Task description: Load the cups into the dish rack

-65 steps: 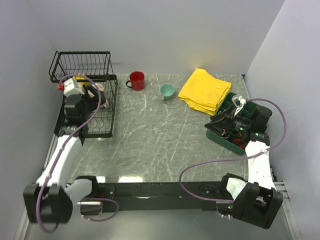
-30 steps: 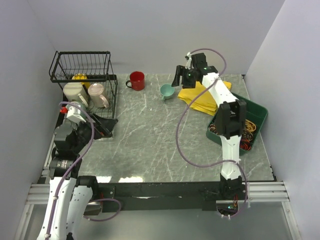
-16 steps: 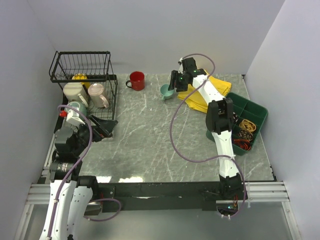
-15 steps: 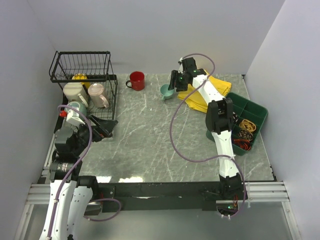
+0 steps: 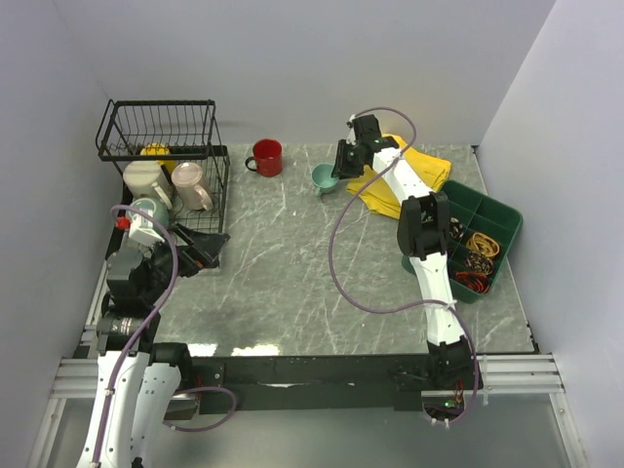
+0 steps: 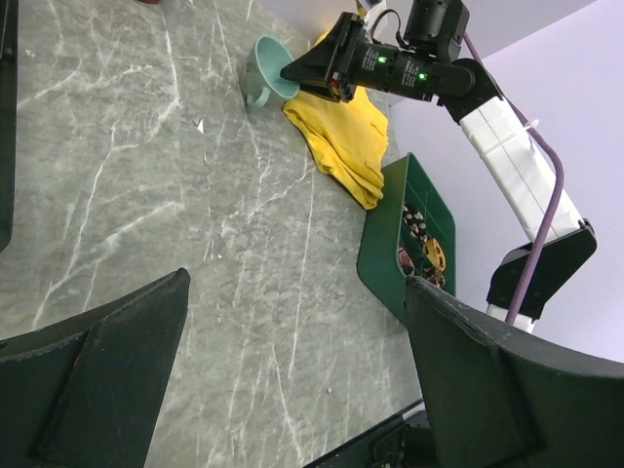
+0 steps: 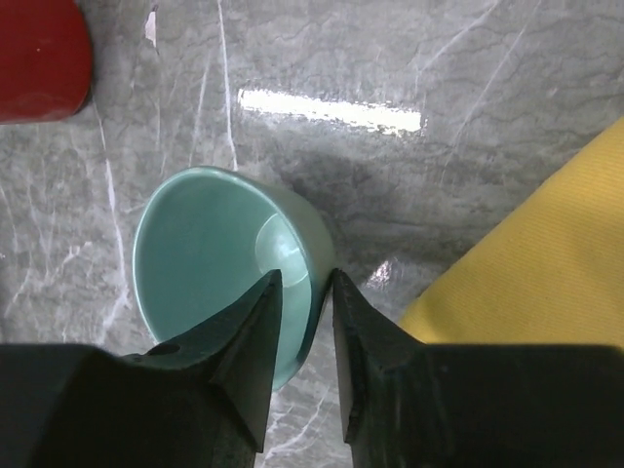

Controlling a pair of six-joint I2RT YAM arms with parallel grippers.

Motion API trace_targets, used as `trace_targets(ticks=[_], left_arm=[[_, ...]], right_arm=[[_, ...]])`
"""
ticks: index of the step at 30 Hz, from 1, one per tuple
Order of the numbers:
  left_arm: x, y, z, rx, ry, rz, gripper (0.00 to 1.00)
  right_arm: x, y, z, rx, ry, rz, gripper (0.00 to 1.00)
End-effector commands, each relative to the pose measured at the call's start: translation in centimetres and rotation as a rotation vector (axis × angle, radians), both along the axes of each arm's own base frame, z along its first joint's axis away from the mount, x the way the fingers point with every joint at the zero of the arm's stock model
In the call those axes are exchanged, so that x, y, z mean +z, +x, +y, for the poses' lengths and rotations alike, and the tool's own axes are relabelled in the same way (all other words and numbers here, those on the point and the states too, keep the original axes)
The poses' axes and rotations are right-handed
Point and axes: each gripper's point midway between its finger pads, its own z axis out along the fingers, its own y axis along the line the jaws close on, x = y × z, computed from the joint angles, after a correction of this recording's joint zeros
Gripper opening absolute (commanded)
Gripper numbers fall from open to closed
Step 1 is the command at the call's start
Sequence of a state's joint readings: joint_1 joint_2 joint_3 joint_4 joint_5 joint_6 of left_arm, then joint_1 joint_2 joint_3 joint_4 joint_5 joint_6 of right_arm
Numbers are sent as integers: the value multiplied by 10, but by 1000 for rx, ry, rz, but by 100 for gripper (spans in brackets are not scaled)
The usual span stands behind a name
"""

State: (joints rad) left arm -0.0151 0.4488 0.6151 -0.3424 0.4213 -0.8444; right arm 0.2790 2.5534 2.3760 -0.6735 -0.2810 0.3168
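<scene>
**Top external view: right gripper closing on the teal cup**

The right gripper [image 5: 339, 170] reaches to the far middle of the table [image 5: 292, 283]. It is closing on the teal cup [image 5: 326, 177], which stands between the red cup [image 5: 266, 157] and the yellow cloth [image 5: 414, 180]. In the right wrist view one finger [image 7: 255, 322] sits inside the rim and the other outside, with the cup wall between them. At the far left, the dish rack [image 5: 220, 195] holds a yellow cup [image 5: 154, 151], a cream cup [image 5: 143, 178] and a pinkish cup [image 5: 193, 187] on the lower tier. The left gripper [image 5: 210, 252] hangs just near of the rack, jaws spread wide and empty. A green tray [image 5: 499, 216] sits at the right.
</scene>
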Motion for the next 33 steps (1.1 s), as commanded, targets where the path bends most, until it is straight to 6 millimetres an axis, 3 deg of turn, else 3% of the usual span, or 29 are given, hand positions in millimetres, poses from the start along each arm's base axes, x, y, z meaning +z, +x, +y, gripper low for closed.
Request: trace_targets(ticks=[1, 5, 9, 10, 11, 12, 13, 14, 15, 16, 17, 18, 19, 20, 21, 22, 23, 25, 26, 28, 33], left_arm=[[19, -3, 0, 7, -23, -44, 96], [21, -6, -3, -4, -43, -43, 96], [24, -10, -6, -19, -82, -51, 96], [24, -11, -7, -24, -91, -51, 96], [23, -12, -9, -31, -102, -50, 96], [27, -15, -12, -50, -124, -62, 96], [28, -17, -14, -61, -137, -64, 96], [27, -17, -16, -71, -150, -60, 96], [33, -19, -18, -86, -178, -80, 96], [35, -23, -23, -120, -197, -81, 96], [31, -24, -26, -134, -216, -72, 96], [40, -25, -29, -155, -254, -96, 96], [41, -29, -34, -193, -276, -96, 96], [42, -30, -37, -214, -300, -99, 96], [46, -31, -39, -231, -341, -90, 96], [58, -35, -42, -265, -350, -141, 96], [61, -37, -43, -279, -362, -147, 96], [71, -40, -45, -298, -382, -166, 96], [77, -42, -46, -308, -382, -177, 96], [83, -44, -47, -321, -397, -179, 96], [104, -53, -51, -363, -429, -232, 96]], right_arm=[[13, 13, 11, 13, 29, -60, 30], [12, 10, 12, 29, 35, -55, 11], [28, 4, 12, 56, 49, -76, 1], [48, 2, 10, 61, 60, -106, 0], [46, -6, 11, 75, 77, -85, 0], [56, -5, 8, 75, 99, -108, 0], [83, -9, 5, 78, 122, -148, 0], [79, -19, 3, 79, 137, -120, 0], [91, -23, 2, 100, 171, -138, 0], [122, -32, 0, 117, 199, -182, 0], [116, -45, -1, 126, 210, -152, 0], [131, -54, 2, 166, 249, -176, 0], [164, -68, 2, 189, 271, -235, 0], [152, -83, 0, 195, 276, -202, 0], [166, -89, 2, 215, 302, -246, 0], [193, -107, 3, 247, 334, -292, 0], [188, -119, 3, 253, 347, -275, 0], [219, -140, 5, 294, 389, -340, 0], [219, -148, 3, 294, 397, -338, 0], [243, -165, 1, 315, 408, -391, 0], [276, -197, -4, 351, 416, -450, 0]])
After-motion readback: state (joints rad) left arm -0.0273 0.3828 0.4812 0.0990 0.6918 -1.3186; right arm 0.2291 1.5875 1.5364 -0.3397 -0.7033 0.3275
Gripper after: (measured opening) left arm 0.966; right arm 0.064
